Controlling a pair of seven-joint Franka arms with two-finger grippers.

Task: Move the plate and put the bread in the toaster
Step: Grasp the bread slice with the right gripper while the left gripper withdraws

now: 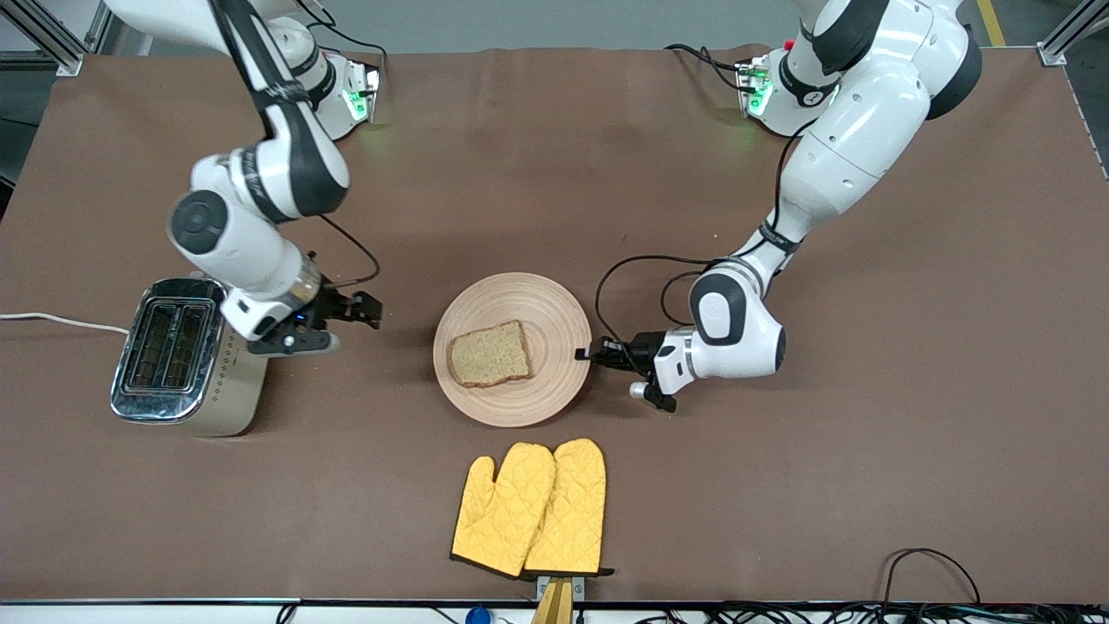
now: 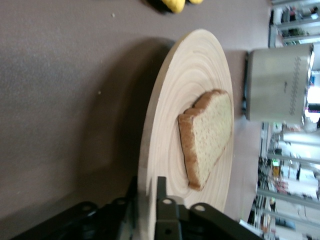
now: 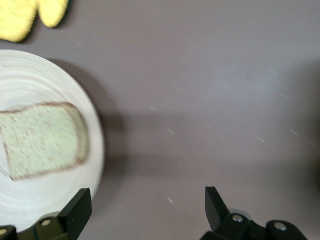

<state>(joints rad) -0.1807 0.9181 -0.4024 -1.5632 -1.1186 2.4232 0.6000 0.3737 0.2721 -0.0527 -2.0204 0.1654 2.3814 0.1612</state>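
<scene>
Plate, stiff and light, carries soft bread; left gripper pinches its rim, right gripper hangs wide-fingered over the counter beside the toaster.

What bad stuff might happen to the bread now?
The left gripper pinches the plate by one edge only, so the plate might tip and the loose bread slide off. The right gripper hangs open between toaster and plate, so a pushed plate could bump it.
</scene>
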